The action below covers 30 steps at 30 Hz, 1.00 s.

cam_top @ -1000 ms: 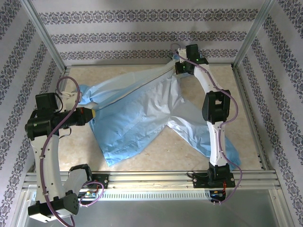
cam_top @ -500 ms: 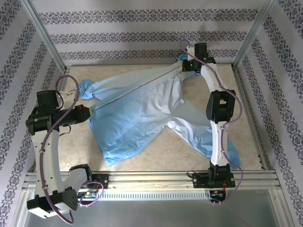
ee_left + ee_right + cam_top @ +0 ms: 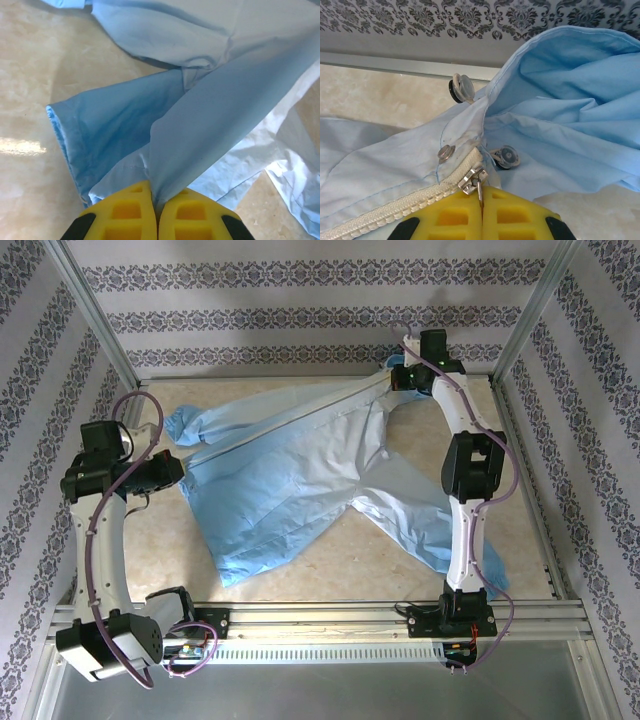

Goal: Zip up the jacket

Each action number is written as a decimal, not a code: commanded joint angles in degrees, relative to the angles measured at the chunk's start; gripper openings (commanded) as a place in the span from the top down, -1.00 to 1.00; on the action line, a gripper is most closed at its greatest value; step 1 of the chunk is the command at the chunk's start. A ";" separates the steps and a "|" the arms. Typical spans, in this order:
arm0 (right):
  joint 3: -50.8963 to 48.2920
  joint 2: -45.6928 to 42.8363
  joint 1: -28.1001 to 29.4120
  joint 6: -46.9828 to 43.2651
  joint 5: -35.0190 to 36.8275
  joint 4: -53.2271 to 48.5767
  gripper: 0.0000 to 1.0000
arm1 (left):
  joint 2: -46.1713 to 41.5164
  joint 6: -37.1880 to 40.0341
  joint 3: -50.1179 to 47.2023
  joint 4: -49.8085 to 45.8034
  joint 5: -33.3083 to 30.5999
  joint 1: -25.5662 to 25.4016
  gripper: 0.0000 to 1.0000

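The light-blue jacket (image 3: 300,480) lies stretched on a diagonal across the table, hood toward the far right. Its white zipper (image 3: 290,422) runs taut between the two grippers. My left gripper (image 3: 182,468) is shut on a fold of the jacket's lower edge (image 3: 200,130), which comes out between the yellow fingers (image 3: 125,215). My right gripper (image 3: 400,376) is at the collar, shut on the metal zipper pull (image 3: 480,189). The slider (image 3: 472,180) sits at the top end of the white teeth (image 3: 395,209), beside a snap (image 3: 445,152).
The back rail (image 3: 395,65) and patterned wall run close behind the right gripper. Metal frame posts (image 3: 100,325) stand at the far corners. One sleeve (image 3: 185,428) bunches at far left; the other (image 3: 430,530) trails under the right arm (image 3: 472,470).
The right gripper has moved farther toward the back right with the zipper pull. The left gripper has drawn back to the left with the hem, pulling the jacket front straighter.
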 commanded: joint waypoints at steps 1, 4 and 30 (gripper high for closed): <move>-2.11 -5.15 -3.41 0.66 9.72 1.62 0.90 | -0.56 -0.12 -2.80 1.36 -4.92 2.17 1.00; -5.62 -8.02 -3.06 0.47 11.20 2.45 0.46 | -0.03 0.43 -5.85 2.58 -4.58 2.26 1.00; -60.68 -58.80 -0.66 2.15 10.84 25.02 -0.74 | -19.62 -0.91 -13.31 30.14 -7.54 2.35 -1.00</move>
